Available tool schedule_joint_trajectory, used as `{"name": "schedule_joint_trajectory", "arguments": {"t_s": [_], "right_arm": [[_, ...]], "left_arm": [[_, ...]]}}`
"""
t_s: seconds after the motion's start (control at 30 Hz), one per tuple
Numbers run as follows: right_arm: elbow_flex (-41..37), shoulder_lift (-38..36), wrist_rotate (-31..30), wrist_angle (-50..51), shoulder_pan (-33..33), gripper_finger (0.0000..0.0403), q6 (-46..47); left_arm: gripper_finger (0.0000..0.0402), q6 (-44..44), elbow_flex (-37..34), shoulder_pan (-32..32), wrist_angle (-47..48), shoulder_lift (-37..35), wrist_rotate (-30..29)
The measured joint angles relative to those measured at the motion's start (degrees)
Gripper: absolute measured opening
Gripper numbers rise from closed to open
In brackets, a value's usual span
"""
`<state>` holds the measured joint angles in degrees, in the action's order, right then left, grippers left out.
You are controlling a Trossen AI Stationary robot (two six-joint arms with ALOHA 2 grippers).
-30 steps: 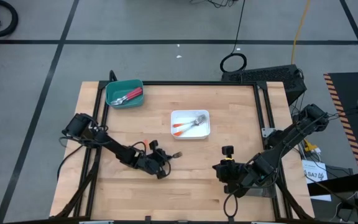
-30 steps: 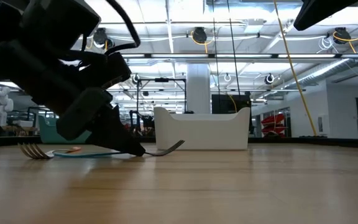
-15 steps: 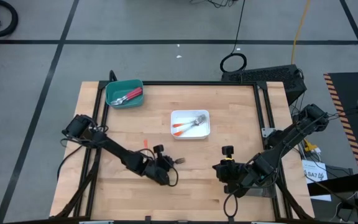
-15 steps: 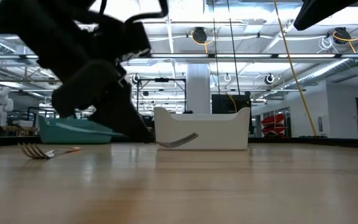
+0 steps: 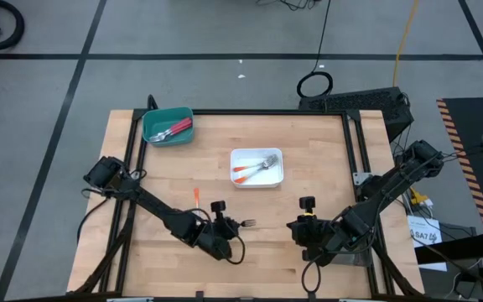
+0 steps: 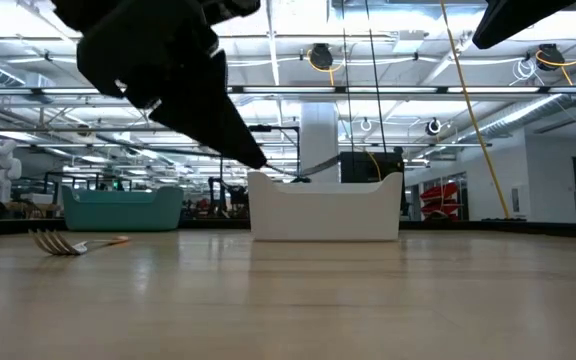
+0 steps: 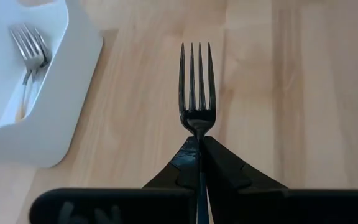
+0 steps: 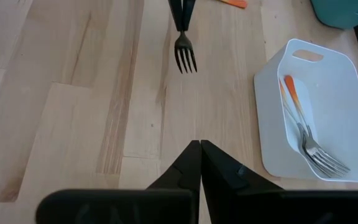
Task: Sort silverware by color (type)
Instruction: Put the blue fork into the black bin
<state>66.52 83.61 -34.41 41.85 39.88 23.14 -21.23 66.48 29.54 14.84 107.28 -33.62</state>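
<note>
My left gripper [image 5: 235, 224] hovers above the table's near middle, shut on a fork [image 7: 196, 87] whose silver head sticks out past the fingertips; its blue handle partly shows. An orange-handled fork [image 5: 197, 195] lies flat on the wood behind it. The white tray [image 5: 257, 152] holds orange-handled forks [image 5: 246, 172], and the teal tray [image 5: 153, 117] at the far left holds red-handled forks [image 5: 174, 128]. My right gripper [image 5: 294, 226] waits shut above the near right, holding nothing. My left gripper pinches the fork between its two fingers at the neck just behind the head [image 7: 198, 129]. The handle shows between the fingers. They slant down from the table's left and lie along the fork. The fork is lifted clear, its tines [image 6: 313, 170] pointing toward the table's right edge.
Bare wood lies between the two grippers and along the near edge. A black frame runs around the tabletop. The white tray [image 6: 328, 215] stands just beyond the held fork.
My left gripper, still shut on the fork, has risen and gone toward the table's right and near edges. The fork, whose handle end rested on the wood, is now lifted clear. The orange-handled fork has stayed on the wood and now shows behind the arm.
</note>
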Motion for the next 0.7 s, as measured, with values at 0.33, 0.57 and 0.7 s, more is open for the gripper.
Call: {"name": "schedule_joint_trajectory", "arguments": {"t_s": [0.33, 0.57, 0.7], "right_arm": [[-2.2, 0.0, -5.5, -1.3, 0.0, 0.0006, -0.8], [-3.8, 0.0, -14.1, -2.3, 0.0, 0.0006, 1.3], [-3.8, 0.0, -15.3, -8.5, -0.1, 0.0006, -0.9]], "left_arm": [[0.0017, -2.5, 5.8, 1.1, 3.4, 0.0, -4.4], [0.0017, -7.0, 15.6, 3.3, 13.6, -0.1, -16.2], [0.0017, -4.3, 20.4, 5.4, 13.9, -0.1, -24.5]]}}
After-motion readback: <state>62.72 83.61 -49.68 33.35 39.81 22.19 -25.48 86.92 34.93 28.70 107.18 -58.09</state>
